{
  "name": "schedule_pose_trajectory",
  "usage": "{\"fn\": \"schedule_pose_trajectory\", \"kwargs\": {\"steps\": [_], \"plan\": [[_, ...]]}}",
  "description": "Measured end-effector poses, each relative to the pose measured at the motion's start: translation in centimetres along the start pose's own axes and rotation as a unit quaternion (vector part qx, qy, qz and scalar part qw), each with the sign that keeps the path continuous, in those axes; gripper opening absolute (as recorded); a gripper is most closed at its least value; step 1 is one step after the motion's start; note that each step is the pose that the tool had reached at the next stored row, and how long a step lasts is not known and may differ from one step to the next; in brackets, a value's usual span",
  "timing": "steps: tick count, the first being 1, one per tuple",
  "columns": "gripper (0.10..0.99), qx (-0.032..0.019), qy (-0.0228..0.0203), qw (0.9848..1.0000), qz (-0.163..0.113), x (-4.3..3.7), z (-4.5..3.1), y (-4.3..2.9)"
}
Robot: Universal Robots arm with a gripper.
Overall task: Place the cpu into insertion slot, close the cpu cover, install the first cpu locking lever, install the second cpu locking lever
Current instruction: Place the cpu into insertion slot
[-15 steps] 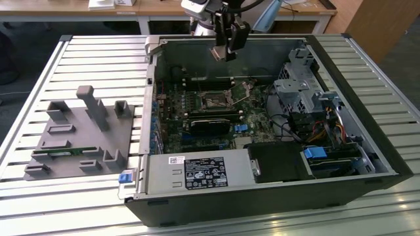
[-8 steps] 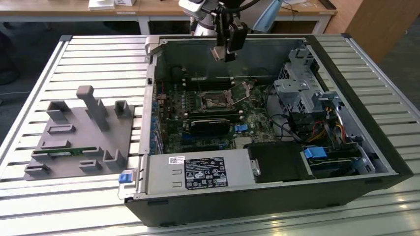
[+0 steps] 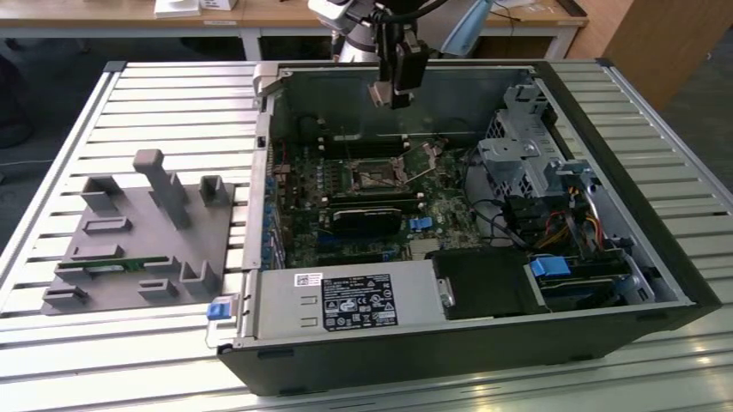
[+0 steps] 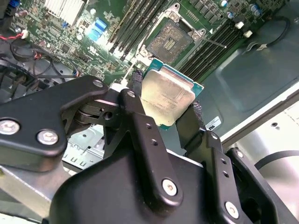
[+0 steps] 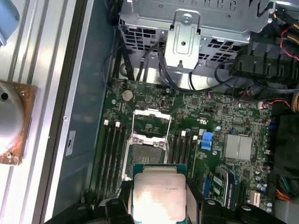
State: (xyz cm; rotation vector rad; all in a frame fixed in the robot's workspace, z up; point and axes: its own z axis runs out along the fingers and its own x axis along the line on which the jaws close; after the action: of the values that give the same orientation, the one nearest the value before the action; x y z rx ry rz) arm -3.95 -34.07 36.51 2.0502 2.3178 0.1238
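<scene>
The hand (image 3: 390,96) hangs over the far part of an open computer case (image 3: 458,352), which lies on a slatted metal desk (image 3: 172,94). It is clenched on the cpu (image 4: 168,95). In both wrist views the two black fingers (image 4: 136,100) press on opposite edges of the chip, and its silvery-grey top faces the cameras. The cpu (image 5: 158,198) is up in the air, well apart from the green board (image 5: 233,116) below it.

The insertion slot (image 4: 170,41) lies bare on that board, its dark pin field uncovered, with long black memory slots (image 5: 111,154) running along both sides. In the first wrist view the cpu cover (image 5: 149,140) stands swung up and away from the slot (image 5: 148,157), so its window frames the board on the far side.

In the exterior view the slot (image 3: 375,176) sits near the middle of the board, nearer than the hand. On the exterior view's left, a grey plastic fixture (image 3: 137,249) with several upright posts rests on the desk beside the case. A grey power supply box (image 3: 343,302) fills the near left corner of the case.
</scene>
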Motion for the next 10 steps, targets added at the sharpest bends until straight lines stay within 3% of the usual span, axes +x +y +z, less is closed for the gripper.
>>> {"fn": "schedule_pose_trajectory", "kwargs": {"steps": [10], "plan": [[0.541, 0.0001, -0.001, 1.0, 0.003, -0.01, 0.46, -0.04]]}}
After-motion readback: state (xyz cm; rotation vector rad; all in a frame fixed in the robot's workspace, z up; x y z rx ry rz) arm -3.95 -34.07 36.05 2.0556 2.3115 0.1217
